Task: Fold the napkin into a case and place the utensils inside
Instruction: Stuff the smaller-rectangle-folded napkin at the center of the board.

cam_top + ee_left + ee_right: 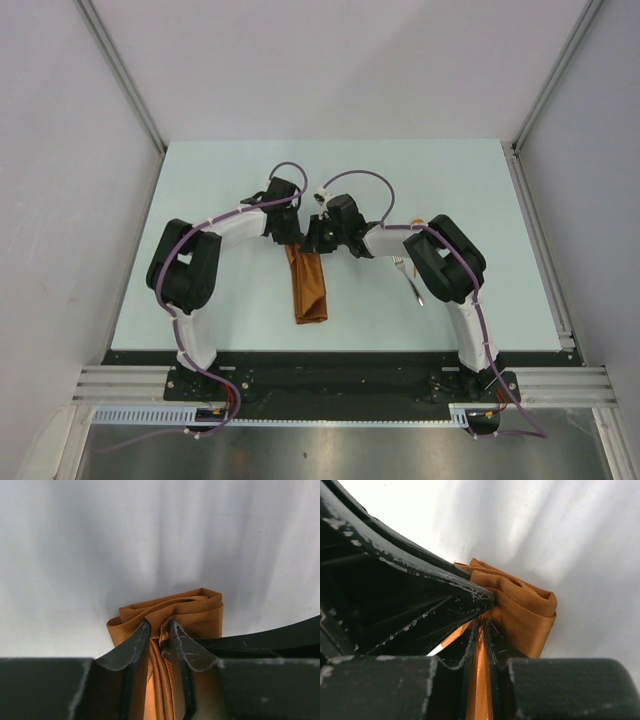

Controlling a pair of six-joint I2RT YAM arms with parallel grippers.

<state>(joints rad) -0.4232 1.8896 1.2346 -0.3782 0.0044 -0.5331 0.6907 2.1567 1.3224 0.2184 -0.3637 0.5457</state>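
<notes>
There is one case [308,288], a long narrow strip of rust-orange cloth folded on itself. It lies near the middle of the pale green, smooth, flat worktop [220,180]. Its near end points towards the arm bases, and its far end is under the two pincers.

Both black pincers meet at that far end, close beside each other. From above, the left pincer [287,240] is on the strip's left corner and the right pincer [313,243] is just beside it on the right.

In the left wrist view, the left pincer [159,627] has its two scuffed, tapered black fingers [131,647] drawn close together. A raised pleat of the cloth is nipped between their tips. Beyond the tips, the end of the case [200,612] shows several stacked layers with soft rounded fold edges and a fine ribbed weave.

In the right wrist view, the right pincer [481,626] is pressed almost closed. A thin edge of the same cloth is caught between its fingers [496,645]. The layered end of the case [525,610] bulges to the right, and its folds are plump and matte.

One small silver metal fork [410,281] with a dark handle lies on the worktop well to the right of the case. It is just beside the right arm's black elbow and apart from the cloth.
</notes>
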